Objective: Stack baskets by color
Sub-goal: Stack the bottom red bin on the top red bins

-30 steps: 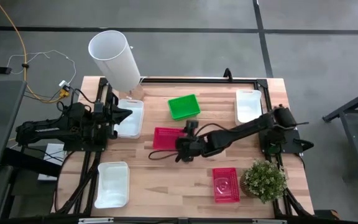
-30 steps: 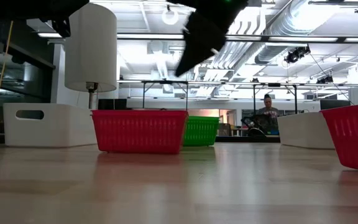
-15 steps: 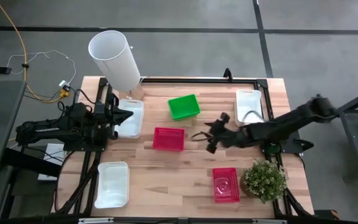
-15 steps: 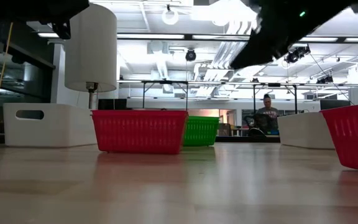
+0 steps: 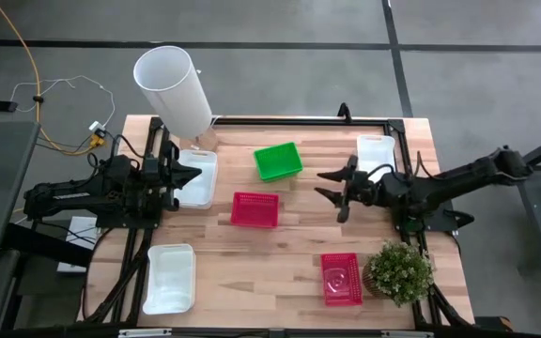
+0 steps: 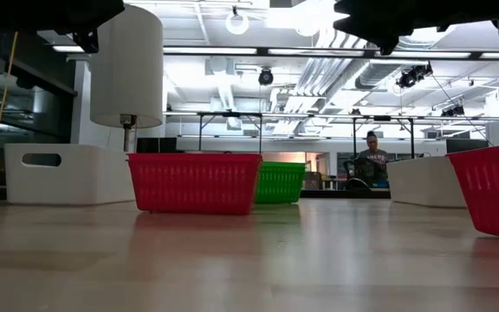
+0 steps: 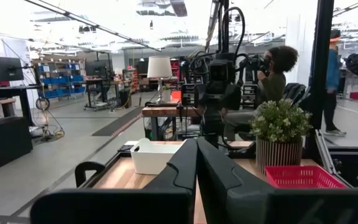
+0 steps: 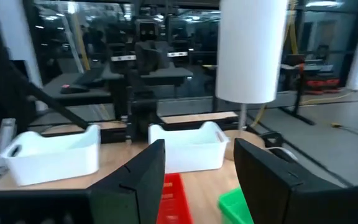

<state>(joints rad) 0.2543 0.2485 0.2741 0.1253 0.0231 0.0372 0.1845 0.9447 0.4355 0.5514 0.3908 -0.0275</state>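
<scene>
Two red mesh plastic baskets [image 5: 255,209] [image 5: 341,279] sit well apart; right gripper [image 5: 338,191], jaws apart and empty, should probably grab one rim squarely. Left gripper [image 5: 188,173] waits pinched together.

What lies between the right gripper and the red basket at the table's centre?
Only bare wooden tabletop, as the high view shows: the open right gripper hangs clear of the red basket, with nothing between them.

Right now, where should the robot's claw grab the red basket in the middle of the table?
Probably on a long rim of the middle red basket, coming straight down from above. It sits flat with its open side up and thin mesh walls, so one finger can slip inside and one outside. The right claw hangs open nearby, closest to the side facing the right arm.
</scene>
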